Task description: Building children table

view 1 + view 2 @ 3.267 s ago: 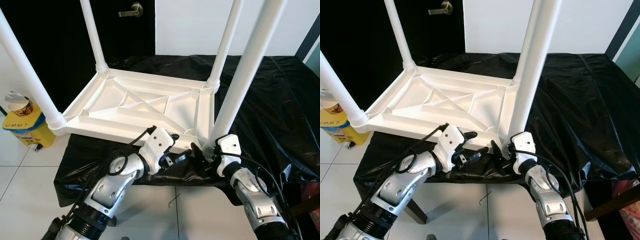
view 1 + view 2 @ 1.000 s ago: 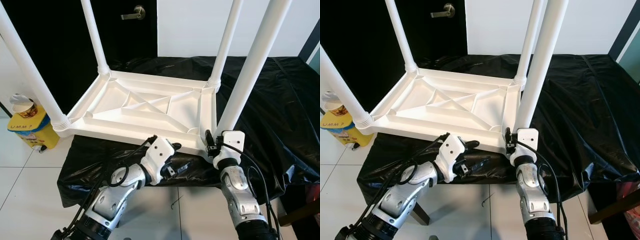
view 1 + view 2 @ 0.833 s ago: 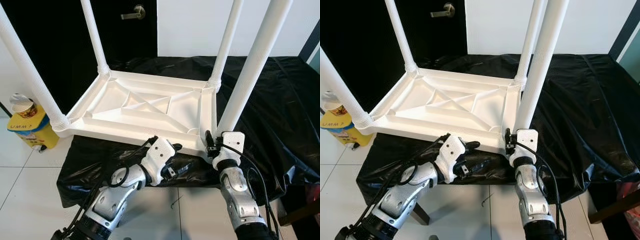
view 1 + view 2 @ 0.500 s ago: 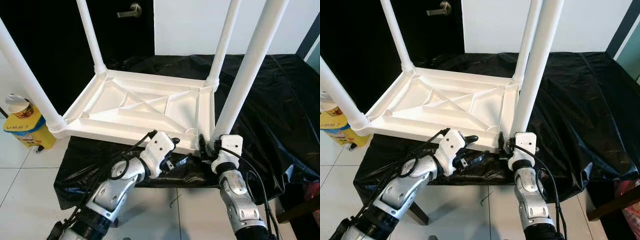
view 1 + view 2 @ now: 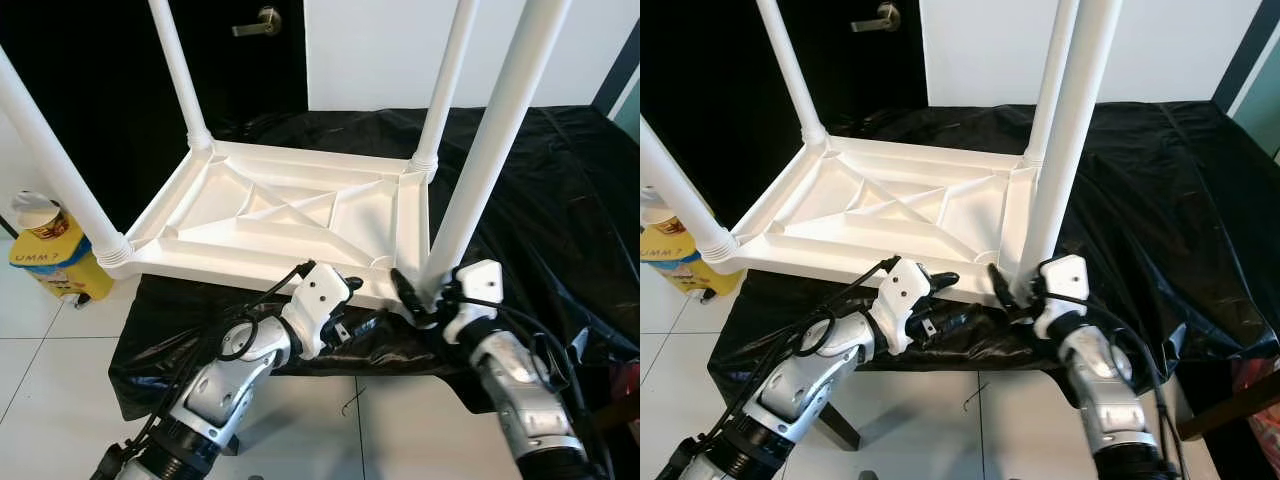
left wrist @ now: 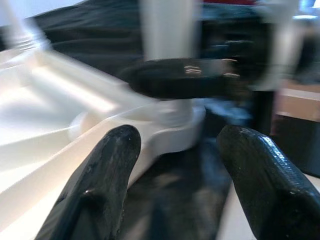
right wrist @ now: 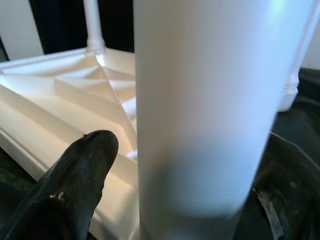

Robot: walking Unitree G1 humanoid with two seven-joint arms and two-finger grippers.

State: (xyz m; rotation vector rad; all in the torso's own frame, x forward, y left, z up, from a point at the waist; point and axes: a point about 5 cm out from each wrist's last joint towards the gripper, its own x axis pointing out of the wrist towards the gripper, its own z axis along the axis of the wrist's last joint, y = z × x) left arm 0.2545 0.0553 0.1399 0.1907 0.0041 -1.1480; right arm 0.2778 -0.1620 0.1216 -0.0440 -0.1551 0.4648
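Swung outward to the robot's right since half a second ago: right forearm, now slanted instead of upright below the table corner. Right gripper [image 5: 420,297] at the base of the near right leg [image 5: 478,170], one black finger [image 7: 75,182] on each side of the white tube, close against it, firm grip not certain. Left gripper [image 5: 352,300] just below the near edge of the tabletop [image 5: 290,215], fingers [image 6: 102,175] spread apart and holding nothing, pointed toward the same corner socket.

White children's table upside down on a black plastic sheet [image 5: 540,190] draped over a larger surface, ribbed underside facing up, four white legs standing upward from the corners. Near left leg [image 5: 60,160] over the sheet's edge, far left leg [image 5: 178,70] and far right leg [image 5: 445,85] behind.

Off to the left on the pale tiled floor [image 5: 50,370]: yellow container [image 5: 55,262] with a paper cup [image 5: 35,212] on top. Behind: black door with a lever handle [image 5: 258,20], white wall [image 5: 385,45] beside it.
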